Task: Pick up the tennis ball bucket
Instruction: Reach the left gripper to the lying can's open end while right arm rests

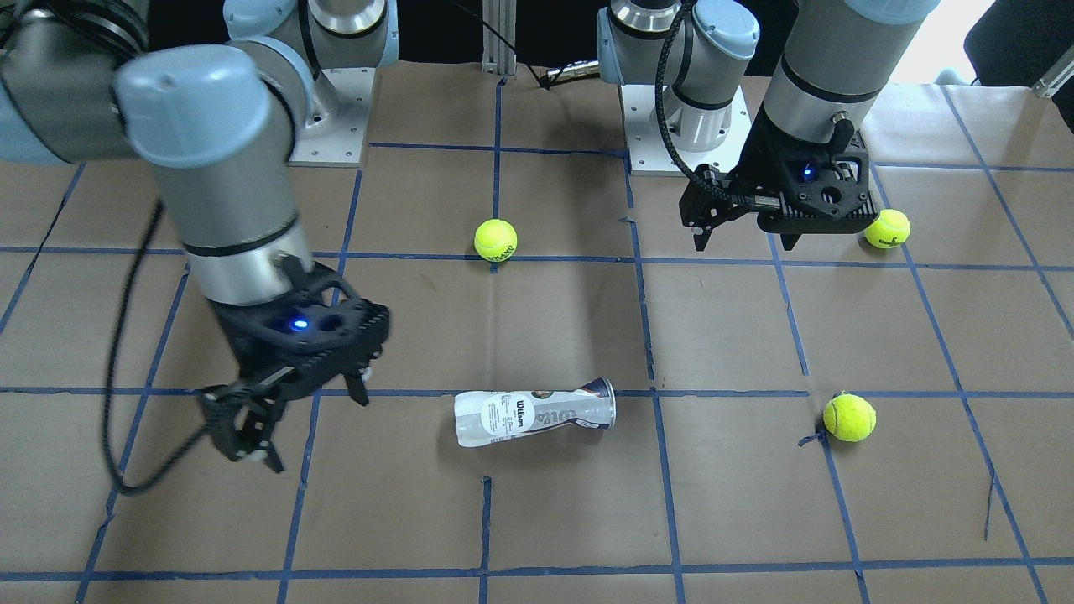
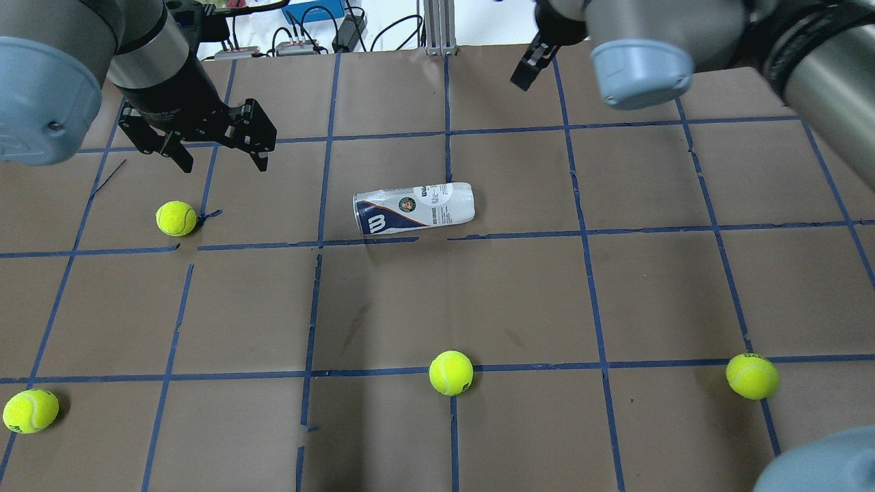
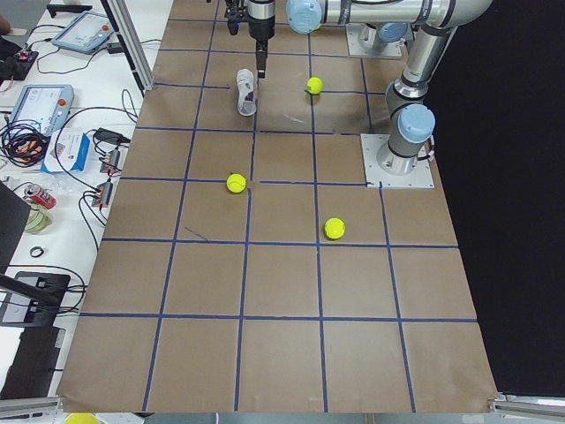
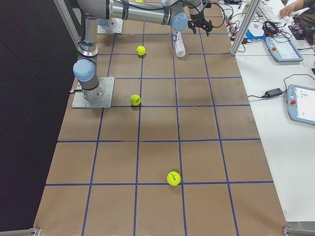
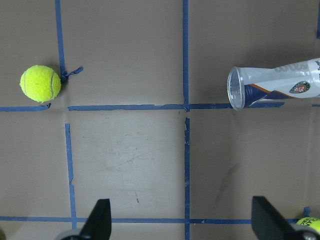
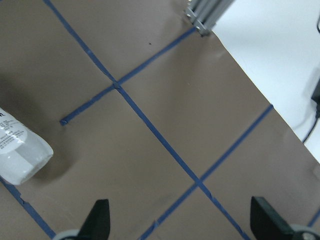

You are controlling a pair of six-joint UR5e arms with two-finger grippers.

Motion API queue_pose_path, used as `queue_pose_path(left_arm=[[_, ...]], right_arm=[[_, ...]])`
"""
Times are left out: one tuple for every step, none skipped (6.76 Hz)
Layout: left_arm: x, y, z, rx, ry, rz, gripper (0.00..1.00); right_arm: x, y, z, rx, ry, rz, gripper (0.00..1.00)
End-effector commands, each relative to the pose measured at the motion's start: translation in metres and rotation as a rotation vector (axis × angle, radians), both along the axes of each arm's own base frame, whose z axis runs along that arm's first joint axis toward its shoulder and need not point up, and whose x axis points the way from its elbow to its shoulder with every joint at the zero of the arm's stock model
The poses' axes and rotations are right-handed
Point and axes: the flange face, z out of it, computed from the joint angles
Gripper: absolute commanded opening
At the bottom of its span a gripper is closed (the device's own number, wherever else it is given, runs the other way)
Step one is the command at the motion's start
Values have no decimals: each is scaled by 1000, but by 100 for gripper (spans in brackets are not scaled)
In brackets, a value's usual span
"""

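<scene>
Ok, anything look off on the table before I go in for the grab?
Yes. The tennis ball can lies on its side, empty, with its open mouth toward the left gripper. Its wall looks pinched near that mouth. Loose tennis balls lie scattered around it.

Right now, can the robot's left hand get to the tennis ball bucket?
Probably yes. The left hand hovers open, and only bare table lies between it and the tennis ball bucket lying on its side. The nearest ball sits aside.
</scene>
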Motion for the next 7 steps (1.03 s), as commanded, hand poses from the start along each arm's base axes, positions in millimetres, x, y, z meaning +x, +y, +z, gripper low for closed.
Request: queue_pose_path(left_arm=[[0,0,-2,3,0,0,100],[-1,2,-10,18,8,1,100],[-5,-1,-26,48,17,11,100],[-7,0,-33,64,77,-11,100],[-10,-4,-42,79,169,-46,100],[5,-23,-66,112,296,-1,100],[9,-38,-80,101,407,8,100]], right_arm=[[-82,36,32,183,-80,-368,100],[-85,61,48,248,-97,-544,100],[-88,82,62,268,-56,-708,100],[-74,105,69,333,-79,-820,100],[-41,130,75,382,-109,-824,100],[-28,139,69,399,-98,-786,100],[-40,135,58,424,-87,-811,100]])
